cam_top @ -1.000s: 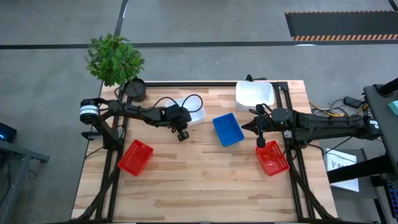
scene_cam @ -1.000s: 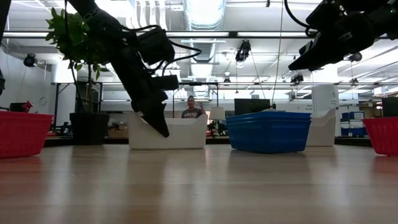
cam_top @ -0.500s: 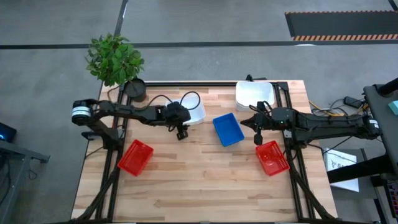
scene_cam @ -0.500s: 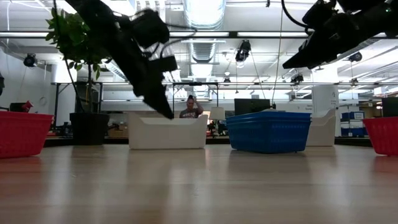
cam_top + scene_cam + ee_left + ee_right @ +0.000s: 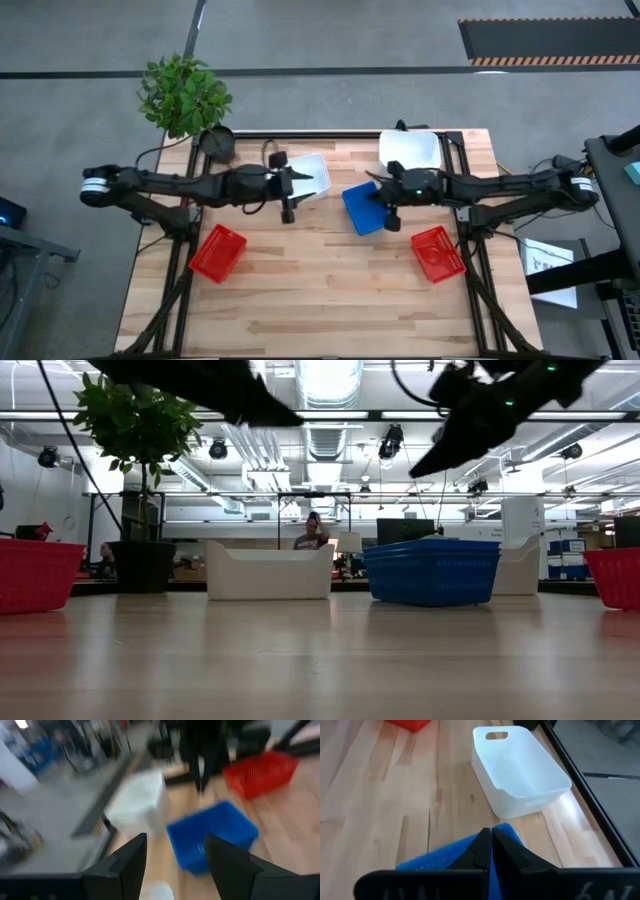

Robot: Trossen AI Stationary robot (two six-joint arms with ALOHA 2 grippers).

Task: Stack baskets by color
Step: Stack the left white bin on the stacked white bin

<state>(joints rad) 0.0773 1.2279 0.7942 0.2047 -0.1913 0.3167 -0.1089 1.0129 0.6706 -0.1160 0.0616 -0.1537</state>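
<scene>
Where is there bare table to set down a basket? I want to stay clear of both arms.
The front half of the table is bare wood, bordered by the left red basket and the right red basket. The back is crowded: both arms reach in over the white basket, the blue basket and the corner white basket.

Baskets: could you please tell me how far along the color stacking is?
The blue basket occupies one spot. Nothing is held: left pincer open beside center white basket, right pincer shut above blue. Left: joining it with corner white basket, and left red basket with right red basket.
</scene>
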